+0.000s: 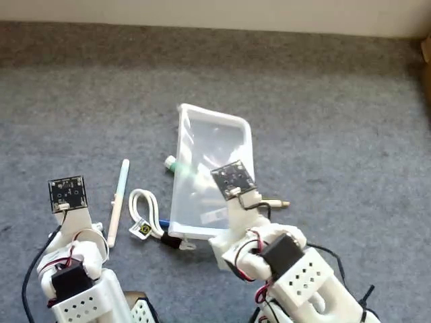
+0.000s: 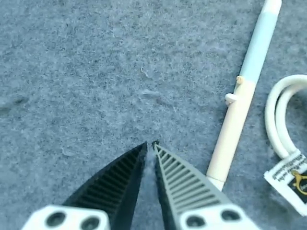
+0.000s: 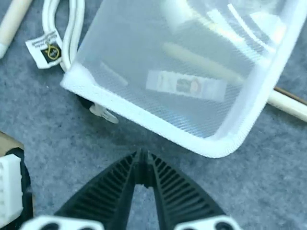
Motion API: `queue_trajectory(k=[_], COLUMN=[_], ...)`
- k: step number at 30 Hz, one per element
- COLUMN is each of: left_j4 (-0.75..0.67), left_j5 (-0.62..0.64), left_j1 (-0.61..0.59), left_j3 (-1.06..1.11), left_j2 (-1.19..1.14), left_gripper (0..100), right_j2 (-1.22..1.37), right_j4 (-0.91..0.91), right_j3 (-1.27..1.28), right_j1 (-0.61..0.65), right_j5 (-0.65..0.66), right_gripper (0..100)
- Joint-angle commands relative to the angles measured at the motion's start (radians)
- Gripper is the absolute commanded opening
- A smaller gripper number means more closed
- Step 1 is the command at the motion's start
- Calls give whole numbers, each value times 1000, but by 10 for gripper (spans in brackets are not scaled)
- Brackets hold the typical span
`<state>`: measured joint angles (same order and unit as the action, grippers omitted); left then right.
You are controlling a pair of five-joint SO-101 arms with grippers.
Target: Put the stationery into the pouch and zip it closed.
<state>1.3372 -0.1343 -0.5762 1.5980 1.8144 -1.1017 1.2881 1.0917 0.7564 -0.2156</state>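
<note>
**Pouch flat on grey felt, right gripper pressed together**

The pouch [image 1: 212, 168] is a translucent mesh rectangle with a white bound edge and rounded corners. It lies flat in the middle of the surface [image 1: 323, 101], a fuzzy grey felt. Slim pale sticks show through the mesh. A cream-and-pale-blue pen [image 1: 119, 196] lies to its left, and a looped white cable [image 1: 140, 202] with a paper tag sits between them. The right gripper [image 3: 143, 155], ribbed black fingers pressed together, hangs near the pouch's corner. The left gripper [image 2: 150, 144], tips slightly apart, sits beside the pen.

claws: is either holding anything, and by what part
Nothing is held. Both the left claw, beside the pen, and the right claw, near the pouch, are empty, the left slightly open and the right shut.
</note>
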Motion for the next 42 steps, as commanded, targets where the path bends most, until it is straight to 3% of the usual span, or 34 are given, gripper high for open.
queue_trajectory(k=[1,7,19,30,42], left_j4=[-12,-12,-40,-40,-40], left_j5=[-9,-9,-9,-9,-9], left_j1=[-13,-13,-15,-15,-15], left_j3=[-4,-2,19,21,21], left_j2=[12,12,12,12,12], left_gripper=[38,38,38,38,38], right_j2=[48,119,348,381,377], right_j4=[-117,-189,-367,-549,-656], right_j3=[-48,-15,7,7,7], right_j1=[70,140,139,-28,-97], right_j5=[-64,-80,-81,-78,-78], right_gripper=[5,5,5,5,9])
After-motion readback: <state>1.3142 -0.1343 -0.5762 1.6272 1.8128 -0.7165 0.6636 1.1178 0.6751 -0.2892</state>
